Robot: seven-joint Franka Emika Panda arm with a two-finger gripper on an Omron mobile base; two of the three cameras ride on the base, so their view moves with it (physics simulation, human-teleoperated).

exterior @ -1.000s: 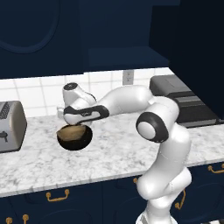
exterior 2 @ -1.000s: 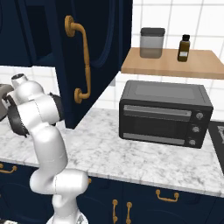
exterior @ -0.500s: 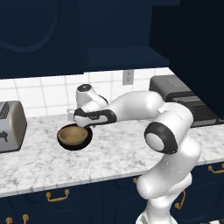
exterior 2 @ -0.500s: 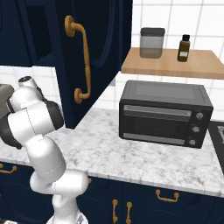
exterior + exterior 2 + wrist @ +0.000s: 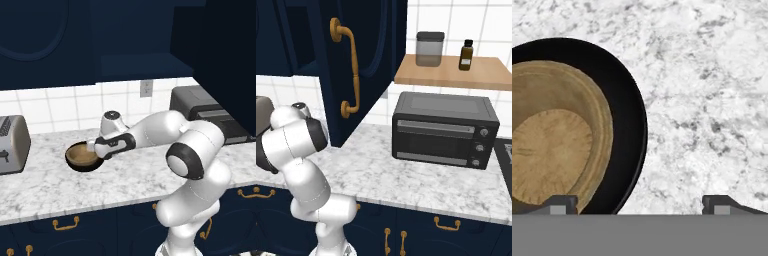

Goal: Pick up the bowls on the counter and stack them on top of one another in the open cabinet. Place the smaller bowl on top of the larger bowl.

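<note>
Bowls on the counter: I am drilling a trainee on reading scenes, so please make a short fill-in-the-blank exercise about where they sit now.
1. The tan bowl sits inside the ____ bowl.
2. The black bowl rests on the marbled ____.
3. In the left base view, the silver appliance on the counter, left of the bowls, is a ____.
4. In the hand view, one of the tool's fingertips is over the bowls and the other is over bare ____.

Missing words: black; counter; toaster; counter
</note>
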